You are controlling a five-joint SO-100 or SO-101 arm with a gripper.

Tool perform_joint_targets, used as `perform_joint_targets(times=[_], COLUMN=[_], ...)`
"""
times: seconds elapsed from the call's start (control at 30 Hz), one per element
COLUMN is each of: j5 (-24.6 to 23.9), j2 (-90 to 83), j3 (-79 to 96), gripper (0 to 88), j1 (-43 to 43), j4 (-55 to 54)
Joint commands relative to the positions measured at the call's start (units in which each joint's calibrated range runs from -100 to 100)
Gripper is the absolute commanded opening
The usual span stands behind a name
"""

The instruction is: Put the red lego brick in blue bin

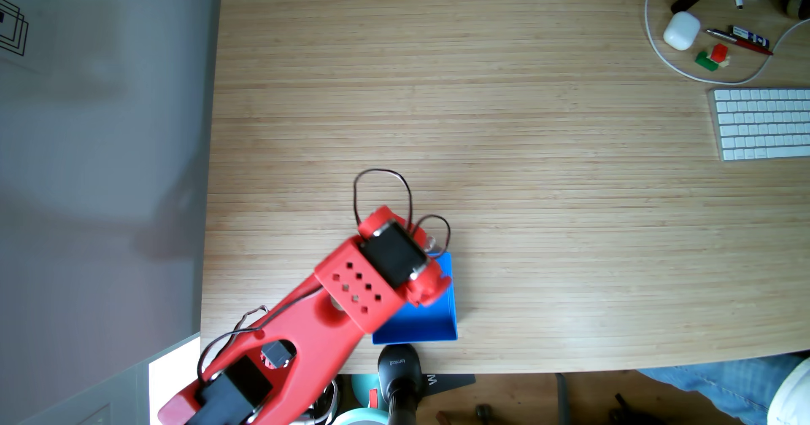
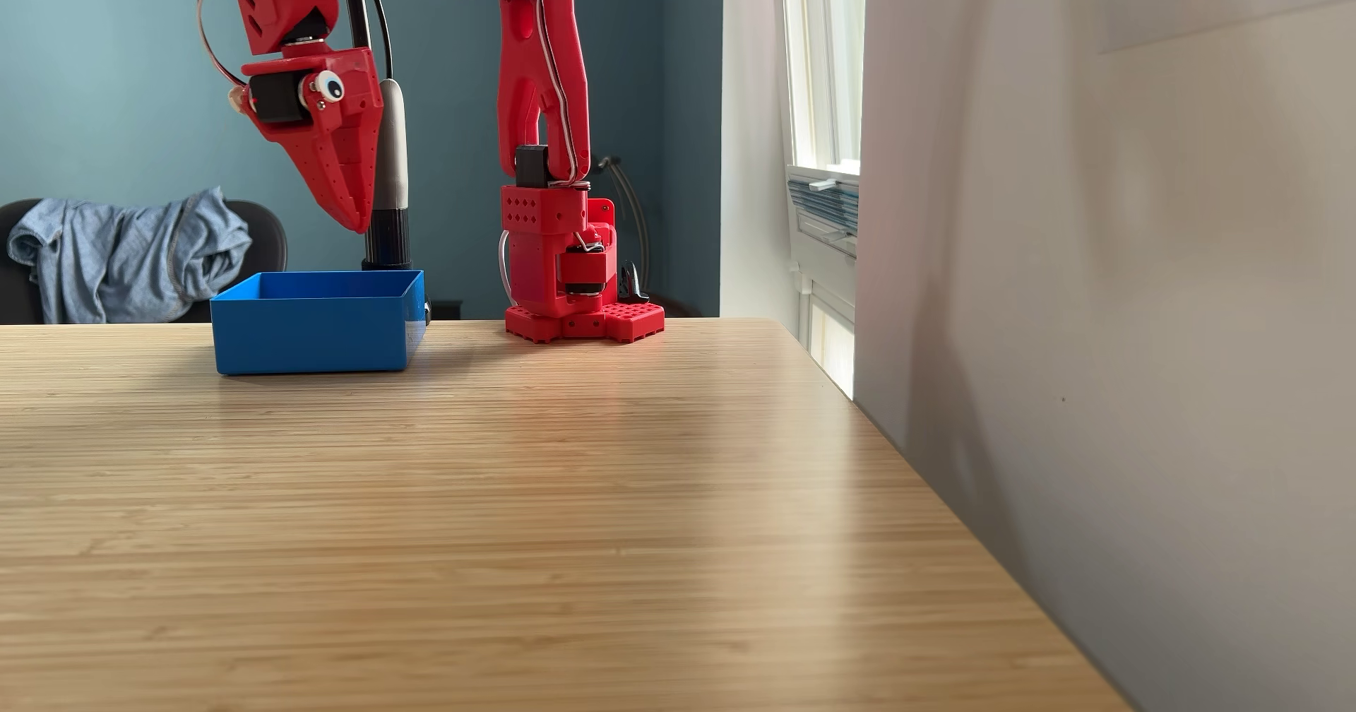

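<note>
Pale striped wood covers the table (image 1: 526,144), which meets a grey wall along one side in both fixed views. One blue bin (image 2: 312,334) stands near the table's edge beside the red arm's base (image 2: 580,301). From above, the arm (image 1: 307,333) covers most of the bin (image 1: 420,326), leaving only a strip of floor and two walls in sight. From the side the near wall hides the bin's floor. The only red lego brick in sight is far off, beside a green one; whether it is the one for the task cannot be told, so that brick's place cannot be told. The gripper (image 2: 352,224) hangs above the bin, tips down; seen edge-on, its fingers overlap into one wedge, so whether they are parted cannot be told. Far off lie one keyboard (image 1: 762,123), cut by the frame, one white case (image 1: 680,31), one pen (image 1: 740,42) and one small red-and-green brick pair (image 1: 712,57).
</note>
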Motion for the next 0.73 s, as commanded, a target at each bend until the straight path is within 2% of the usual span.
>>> perform_joint_targets(times=[0.0, 0.23, 0.7], j5=[-4.15, -8.64, -9.77], j2=[-4.28, -4.28, -4.28], j3=[-0.96, -3.86, -4.5], gripper=[0.1, 0.1, 0.1], j1=[-11.24, -24.36, -28.69], j4=[-0.07, -0.23, -0.15])
